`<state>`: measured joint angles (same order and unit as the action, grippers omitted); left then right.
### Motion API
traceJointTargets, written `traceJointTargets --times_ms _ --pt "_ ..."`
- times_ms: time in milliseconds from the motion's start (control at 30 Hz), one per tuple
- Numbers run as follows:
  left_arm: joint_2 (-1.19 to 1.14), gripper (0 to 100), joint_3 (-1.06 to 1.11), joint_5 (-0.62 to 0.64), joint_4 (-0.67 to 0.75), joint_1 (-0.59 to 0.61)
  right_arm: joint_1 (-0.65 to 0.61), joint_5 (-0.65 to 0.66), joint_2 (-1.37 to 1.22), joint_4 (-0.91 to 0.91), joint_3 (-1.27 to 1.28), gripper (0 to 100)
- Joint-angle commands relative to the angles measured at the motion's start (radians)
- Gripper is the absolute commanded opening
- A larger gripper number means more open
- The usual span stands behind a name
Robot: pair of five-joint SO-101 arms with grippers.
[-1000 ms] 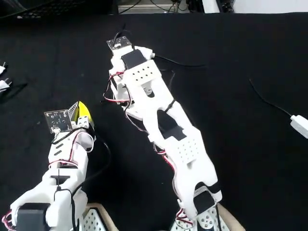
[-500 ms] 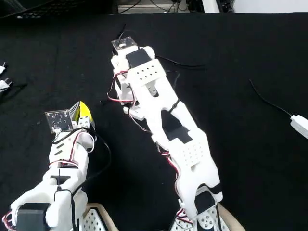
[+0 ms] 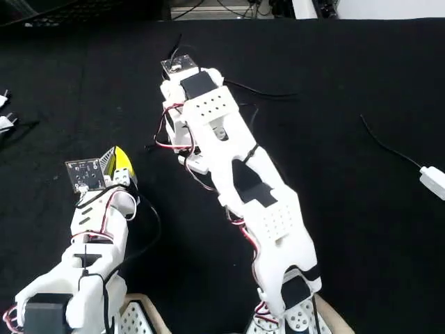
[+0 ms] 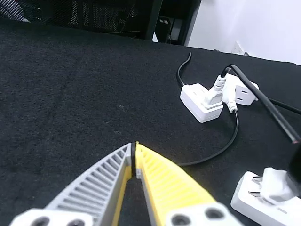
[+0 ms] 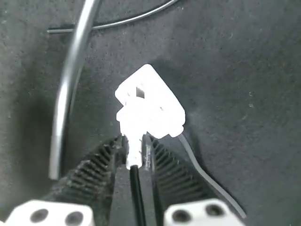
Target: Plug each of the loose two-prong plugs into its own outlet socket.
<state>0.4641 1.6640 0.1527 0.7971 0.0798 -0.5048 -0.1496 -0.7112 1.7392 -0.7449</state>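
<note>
Yellow and grey, the left gripper (image 4: pixel 133 149) hangs pressed together and empty over the black cloth (image 4: pixel 70 94). Further right, the right gripper (image 5: pixel 135 146) pinches a white plug (image 5: pixel 137 127) against its socket block (image 5: pixel 146 82). This looks like the seating step, and it calls for a straight push, then letting go.

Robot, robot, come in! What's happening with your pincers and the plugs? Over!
Right pincer shut on white plug, pressed at outlet block; seating unclear. Left pincer shut, empty. Grey cable alongside, not in the way.
</note>
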Motion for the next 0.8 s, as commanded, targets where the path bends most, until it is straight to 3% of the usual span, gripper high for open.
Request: traceJointTargets --times_ms 0,400,767 --pt "0.003 3 0.018 -0.005 -0.005 -0.013 0.011 -0.011 -0.013 0.018 -0.028 1.2" --pt "0.003 3 0.018 -0.005 -0.005 -0.013 0.018 -0.025 -0.110 0.026 -0.134 1.2" --pt "0.003 3 0.018 -0.005 -0.005 -0.013 0.051 0.077 0.171 0.028 0.044 1.2"
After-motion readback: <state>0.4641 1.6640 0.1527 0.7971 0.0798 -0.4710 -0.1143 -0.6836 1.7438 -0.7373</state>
